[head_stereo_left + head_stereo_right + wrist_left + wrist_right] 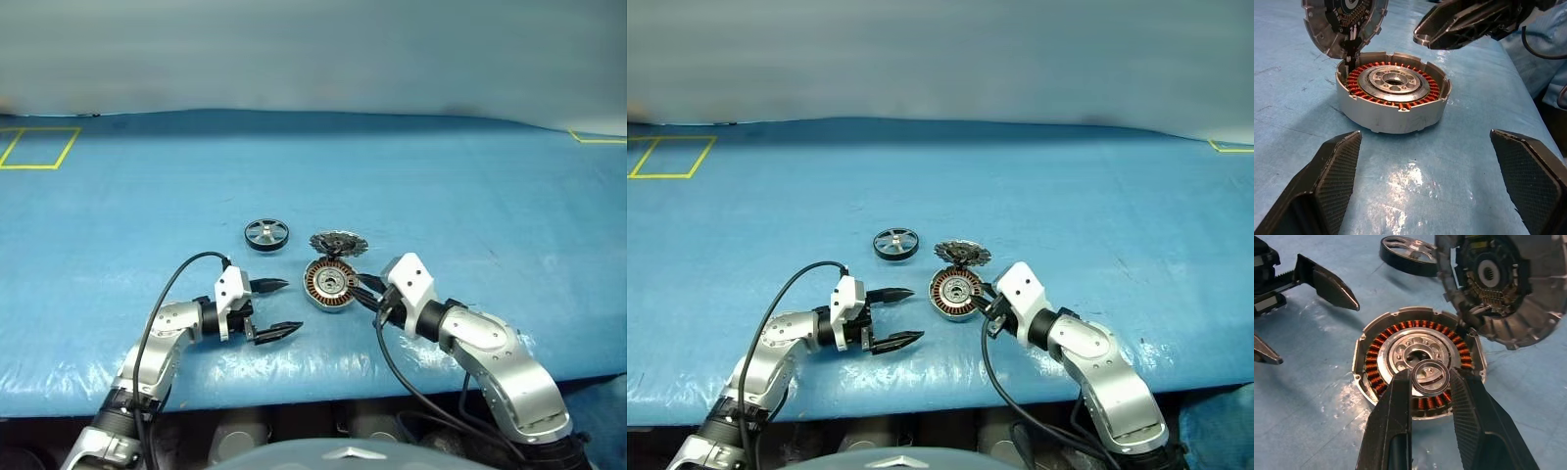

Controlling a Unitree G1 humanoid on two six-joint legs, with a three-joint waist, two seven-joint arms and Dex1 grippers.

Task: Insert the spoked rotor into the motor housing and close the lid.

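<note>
The motor housing (pixel 329 284) sits on the blue mat with its copper windings (pixel 1400 328) showing. Its lid (pixel 337 242) stands swung open on the far side, dark inner face (pixel 1493 279) toward me. The spoked rotor (pixel 266 235) lies flat on the mat, behind and to the left of the housing. My right gripper (pixel 1431 378) is at the housing's right rim, shut on a small metal ring (pixel 1430 368) held just above the windings. To the left of the housing, my left gripper (pixel 274 308) is open, level and empty, pointing at it.
A blue sheet (pixel 470 196) covers the whole table and its front edge runs just below both arms. Yellow tape squares (pixel 39 147) mark the far left and far right corners. Black cables (pixel 176 284) trail from both wrists.
</note>
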